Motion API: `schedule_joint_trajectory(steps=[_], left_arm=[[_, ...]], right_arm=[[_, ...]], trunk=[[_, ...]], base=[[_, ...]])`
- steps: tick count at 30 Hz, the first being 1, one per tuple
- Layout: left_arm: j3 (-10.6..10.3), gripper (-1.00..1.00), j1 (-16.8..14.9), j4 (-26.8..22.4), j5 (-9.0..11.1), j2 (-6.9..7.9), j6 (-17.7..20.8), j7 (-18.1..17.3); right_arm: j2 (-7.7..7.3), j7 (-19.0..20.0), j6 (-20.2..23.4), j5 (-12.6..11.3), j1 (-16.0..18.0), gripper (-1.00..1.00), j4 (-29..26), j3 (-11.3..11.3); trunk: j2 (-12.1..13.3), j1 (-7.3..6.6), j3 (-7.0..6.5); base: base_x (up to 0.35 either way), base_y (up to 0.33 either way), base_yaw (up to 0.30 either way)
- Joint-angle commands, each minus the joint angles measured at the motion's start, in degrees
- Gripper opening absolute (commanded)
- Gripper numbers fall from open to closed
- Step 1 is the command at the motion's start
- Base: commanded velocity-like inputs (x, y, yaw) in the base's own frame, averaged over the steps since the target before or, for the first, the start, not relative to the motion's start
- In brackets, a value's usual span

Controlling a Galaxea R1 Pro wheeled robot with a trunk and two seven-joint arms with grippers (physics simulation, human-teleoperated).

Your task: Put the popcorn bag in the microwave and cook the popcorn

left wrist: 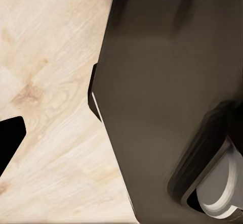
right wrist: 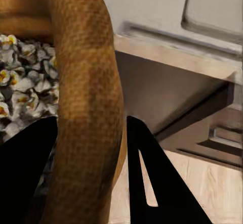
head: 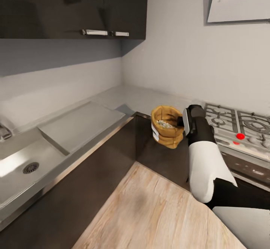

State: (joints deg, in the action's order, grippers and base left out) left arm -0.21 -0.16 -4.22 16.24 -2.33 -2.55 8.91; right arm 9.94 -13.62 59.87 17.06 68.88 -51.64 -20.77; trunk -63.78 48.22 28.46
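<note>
Popcorn (right wrist: 23, 82) fills gripper-held (right wrist: 91, 173) popcorn bag (head: 167, 126).

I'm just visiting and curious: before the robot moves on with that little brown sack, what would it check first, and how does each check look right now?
1. Right tool pinching the popcorn bag rim, one finger outside, one inside: ok.
2. Bag upright, mouth up: ok.
3. Popcorn inside the bag, none seen spilled: ok.
4. Bag lifted off the countertop, hanging over the floor: ok.
5. Microwave located: cannot tell.
6. Left tool free to help: ok.
</note>
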Motion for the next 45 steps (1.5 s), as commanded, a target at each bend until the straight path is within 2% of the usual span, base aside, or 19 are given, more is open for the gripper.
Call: schedule_joint_trajectory(steps=[1,4,8,11,15,21,28,45], left_arm=[[-0.1,1.00,0.0,0.0,0.3,-0.02,-0.2,0.1],[-0.1,1.00,0.0,0.0,0.3,0.04,-0.2,0.1],[-0.1,1.00,0.0,0.1,0.3,0.05,-0.2,0.1],[-0.1,1.00,0.0,0.1,0.3,0.05,-0.2,0.1],[-0.1,1.00,0.0,0.1,0.3,0.05,-0.2,0.1],[-0.1,1.00,0.0,0.0,0.3,0.05,-0.2,0.1],[0.0,1.00,0.0,0.0,0.7,0.13,-0.2,0.1],[0.0,1.00,0.0,0.0,0.7,0.13,-0.2,0.1]], right_arm=[[0.06,-0.1,0.1,-0.2,-0.6,-1.00,0.0,-0.1],[0.06,-0.1,0.1,-0.2,-2.0,-1.00,0.3,-0.1],[0.06,0.4,0.1,-0.1,-5.9,-1.00,0.4,-0.1],[0.06,5.1,0.1,-0.1,-9.3,-1.00,0.4,-0.1],[0.06,6.0,0.1,-0.1,-13.1,-1.00,0.4,-0.1],[0.06,6.1,0.1,0.5,-13.6,-1.00,4.7,-0.1],[0.06,6.2,0.1,0.9,-13.6,-1.00,4.4,-0.1],[0.06,6.1,0.1,0.8,-13.6,-1.00,4.3,-0.1]], trunk=[[0.0,-0.04,0.05],[0.0,-0.04,0.05],[0.0,-0.04,0.05],[0.0,-0.04,0.05],[0.0,-0.04,0.05],[0.0,-0.04,0.05],[0.0,-0.04,-0.04],[0.0,-0.04,-1.55]], base=[[-0.344,0.000,0.000],[-0.341,0.000,0.000],[-0.132,0.000,0.000],[-0.006,0.000,0.000],[0.000,0.000,0.000],[0.000,0.000,0.000],[0.000,0.000,0.000],[0.000,0.000,0.000]])
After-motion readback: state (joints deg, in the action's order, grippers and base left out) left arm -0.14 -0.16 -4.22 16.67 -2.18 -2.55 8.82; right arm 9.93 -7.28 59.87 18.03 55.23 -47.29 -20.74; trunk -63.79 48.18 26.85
